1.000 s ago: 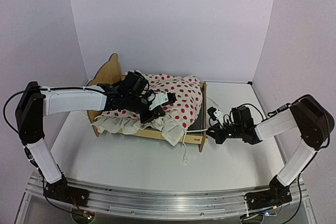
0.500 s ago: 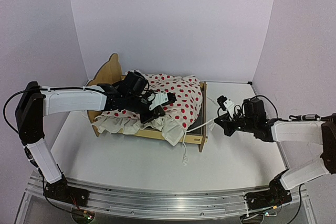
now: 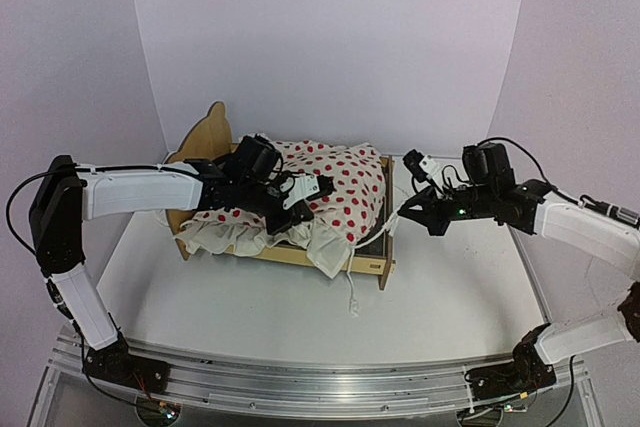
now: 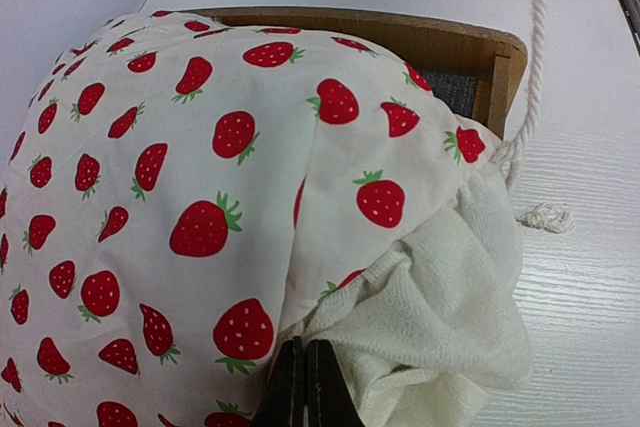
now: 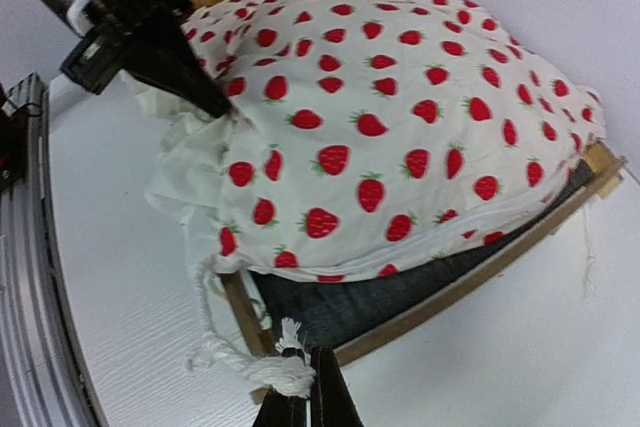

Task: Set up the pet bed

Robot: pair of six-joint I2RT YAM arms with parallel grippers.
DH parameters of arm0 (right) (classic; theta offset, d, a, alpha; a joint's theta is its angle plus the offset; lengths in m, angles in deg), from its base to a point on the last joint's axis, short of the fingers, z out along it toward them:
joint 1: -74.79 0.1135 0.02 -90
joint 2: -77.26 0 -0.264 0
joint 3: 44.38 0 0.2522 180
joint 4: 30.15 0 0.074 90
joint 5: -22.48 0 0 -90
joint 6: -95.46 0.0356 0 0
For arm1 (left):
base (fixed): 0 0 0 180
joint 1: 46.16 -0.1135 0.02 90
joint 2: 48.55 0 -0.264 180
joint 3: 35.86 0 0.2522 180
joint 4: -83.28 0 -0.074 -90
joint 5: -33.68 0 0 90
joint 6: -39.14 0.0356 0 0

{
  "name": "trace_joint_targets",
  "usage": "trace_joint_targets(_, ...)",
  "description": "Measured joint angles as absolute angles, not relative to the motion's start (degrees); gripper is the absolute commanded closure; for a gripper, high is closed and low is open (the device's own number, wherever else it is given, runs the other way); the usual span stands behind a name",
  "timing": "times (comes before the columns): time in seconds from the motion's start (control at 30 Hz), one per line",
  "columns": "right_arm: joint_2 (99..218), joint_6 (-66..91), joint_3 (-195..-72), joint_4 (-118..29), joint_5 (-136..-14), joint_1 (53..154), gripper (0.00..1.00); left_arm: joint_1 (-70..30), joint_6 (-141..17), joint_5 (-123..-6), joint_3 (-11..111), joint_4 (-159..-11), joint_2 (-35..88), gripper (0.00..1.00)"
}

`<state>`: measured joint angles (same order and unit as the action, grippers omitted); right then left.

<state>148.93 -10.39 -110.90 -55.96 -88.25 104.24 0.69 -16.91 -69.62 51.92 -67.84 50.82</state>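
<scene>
Sitting mid-tabletop (image 3: 450, 297) with its headboard toward 10 o'clock, the pet bed (image 3: 372, 265) looks only partly set up: the strawberry blanket (image 3: 345, 182) lies heaped on it, unspread, the left claw (image 3: 300, 212) clenched on its 6 o'clock ruffle and the right claw (image 3: 408, 215) grasping a white cord (image 5: 262, 367) at 3 o'clock.

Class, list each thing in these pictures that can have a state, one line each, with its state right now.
pet bed: upright on the table, mostly covered, grey base showing at the foot end.
blanket: bunched over the pet bed, spilling over the near rail.
cord: knotted end pinched.
left gripper: shut on the blanket.
right gripper: shut on the cord.
</scene>
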Motion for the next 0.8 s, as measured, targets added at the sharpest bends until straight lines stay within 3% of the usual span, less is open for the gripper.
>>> trace_joint_targets(0.4, 166.57, -10.29, -121.1, -63.83, -89.36, 110.89, 1.0, -2.68, -16.83, -68.31, 51.28, -66.39, 48.88, 1.0)
trace_joint_targets(0.8, 169.77, -11.68, -128.34, -65.62, -85.59, 110.88, 1.0, -2.72, -16.84, -68.24, 50.49, -66.49, 47.89, 1.0)
